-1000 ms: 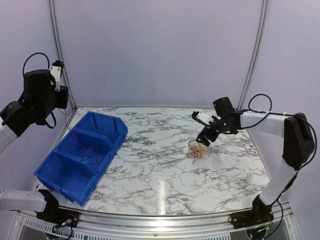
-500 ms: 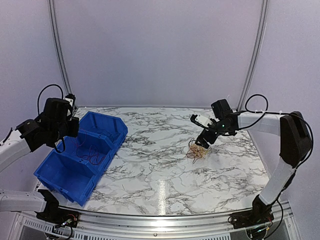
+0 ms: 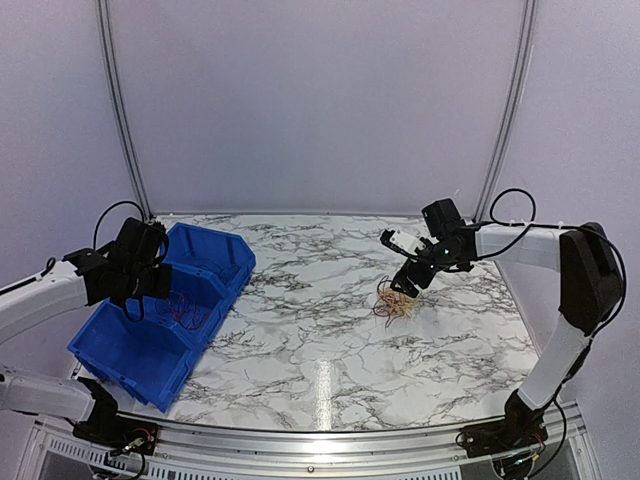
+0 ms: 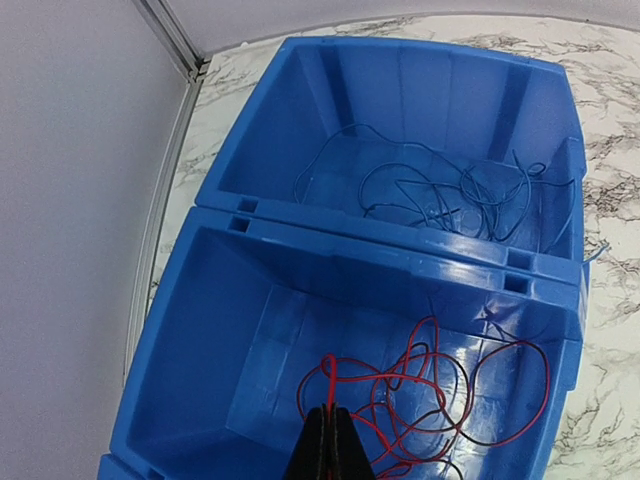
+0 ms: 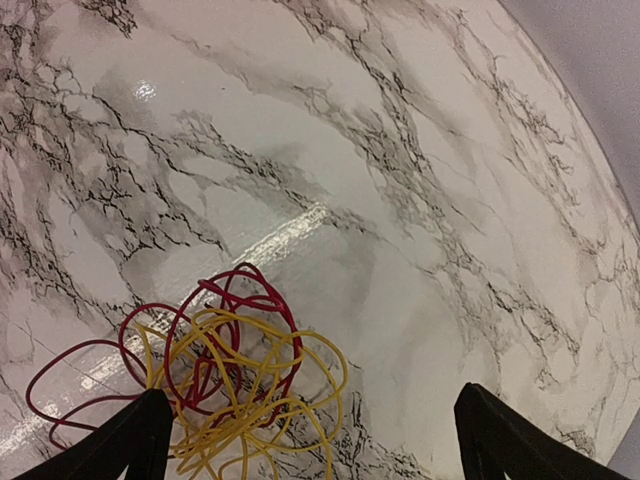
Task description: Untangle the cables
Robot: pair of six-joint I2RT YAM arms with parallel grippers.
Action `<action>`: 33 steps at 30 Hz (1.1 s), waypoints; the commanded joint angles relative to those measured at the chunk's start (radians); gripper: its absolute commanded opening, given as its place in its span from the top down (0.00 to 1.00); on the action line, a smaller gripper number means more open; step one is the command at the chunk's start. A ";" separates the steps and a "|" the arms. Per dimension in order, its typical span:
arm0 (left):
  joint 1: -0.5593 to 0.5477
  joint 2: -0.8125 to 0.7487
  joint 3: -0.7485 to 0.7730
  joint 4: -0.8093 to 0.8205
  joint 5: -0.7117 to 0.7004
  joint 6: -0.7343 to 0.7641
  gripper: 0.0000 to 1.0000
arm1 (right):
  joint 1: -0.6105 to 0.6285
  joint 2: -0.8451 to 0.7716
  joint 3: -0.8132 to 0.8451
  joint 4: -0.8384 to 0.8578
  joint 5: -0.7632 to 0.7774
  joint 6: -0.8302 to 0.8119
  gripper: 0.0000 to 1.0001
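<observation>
A small tangle of yellow and red cables (image 3: 393, 300) lies on the marble table, right of centre. My right gripper (image 3: 408, 282) hovers just above its far edge, open. In the right wrist view the tangle (image 5: 230, 375) lies by the left fingertip (image 5: 145, 420), mostly inside the gap of the right gripper (image 5: 312, 405), with nothing gripped. My left gripper (image 4: 328, 418) is down in the middle blue bin (image 4: 215, 330), shut on a red cable (image 4: 331, 375) that rises from between its tips. More red and black cables (image 4: 450, 390) lie loose in that bin.
Three blue bins stand in a row at the table's left: the far one (image 3: 240, 262) holds thin blue cables (image 4: 440, 190), then the middle one (image 3: 215, 312) and the near one (image 3: 120, 352). A metal frame post (image 4: 170, 170) runs along the left edge.
My left arm has swung down from high at the far left into the middle bin. The right gripper has stayed in place over the tangle.
</observation>
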 commanded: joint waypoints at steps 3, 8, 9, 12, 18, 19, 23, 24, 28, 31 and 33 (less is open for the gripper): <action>0.038 0.030 -0.022 0.001 0.057 -0.033 0.93 | -0.005 0.015 0.012 -0.011 -0.009 -0.002 0.01; 0.044 0.007 -0.051 0.014 0.072 -0.033 0.42 | -0.005 0.019 0.012 -0.013 -0.010 -0.002 0.01; 0.044 -0.009 -0.057 0.015 0.065 -0.035 0.36 | -0.005 0.022 0.012 -0.013 -0.010 -0.002 0.01; 0.044 -0.068 -0.067 0.026 0.027 -0.048 0.03 | -0.005 0.026 0.012 -0.014 -0.012 -0.003 0.01; 0.044 -0.223 -0.072 0.065 -0.033 -0.074 0.01 | -0.005 0.022 0.014 -0.016 -0.012 -0.004 0.01; 0.044 -0.247 -0.082 0.093 -0.024 -0.064 0.01 | -0.005 0.019 0.014 -0.015 -0.012 -0.004 0.01; 0.043 -0.316 -0.125 0.196 0.001 -0.004 0.01 | -0.005 -0.005 0.017 -0.014 -0.009 0.004 0.01; 0.044 -0.322 -0.132 0.222 0.010 0.014 0.01 | -0.005 -0.014 0.018 -0.014 -0.007 0.013 0.01; 0.043 -0.305 -0.123 0.281 0.095 0.051 0.01 | -0.010 -0.078 0.030 -0.013 -0.005 0.074 0.01; 0.032 -0.233 -0.049 0.282 0.175 0.008 0.01 | -0.041 -0.112 0.035 -0.016 -0.064 0.137 0.01; -0.048 -0.165 0.024 0.282 0.128 0.035 0.01 | -0.066 -0.109 0.046 -0.040 -0.110 0.145 0.01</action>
